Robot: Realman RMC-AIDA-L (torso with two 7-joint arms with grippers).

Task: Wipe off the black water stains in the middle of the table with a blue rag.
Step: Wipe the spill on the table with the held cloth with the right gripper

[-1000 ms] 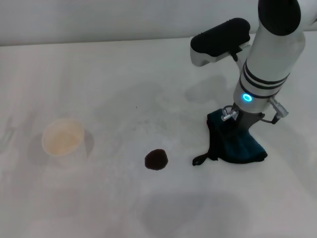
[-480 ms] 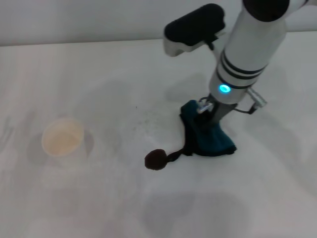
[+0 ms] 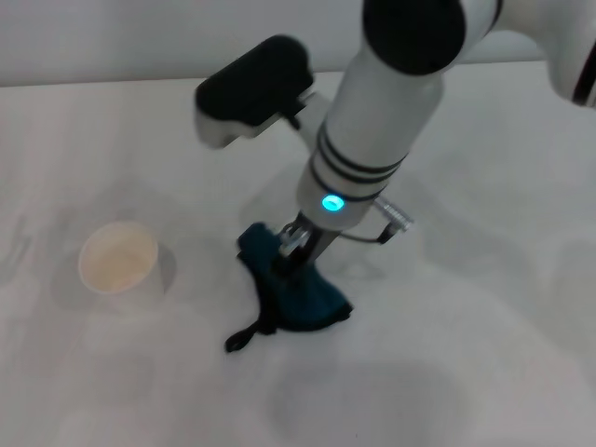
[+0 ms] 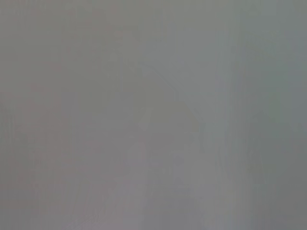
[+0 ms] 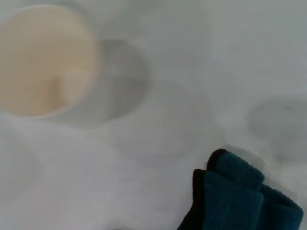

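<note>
my right gripper (image 3: 300, 244): clamped on the blue rag (image 3: 296, 296), pressing it to the table (image 3: 466, 354) at centre frame. black stain: hidden, presumably under rag. paper cup (image 3: 116, 258): middle left.

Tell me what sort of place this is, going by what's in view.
Probably a lab or test bench, not a lived-in room: a wide plain white table against a bare wall, holding only a paper cup and a blue rag that the right tool presses to the tabletop.
</note>
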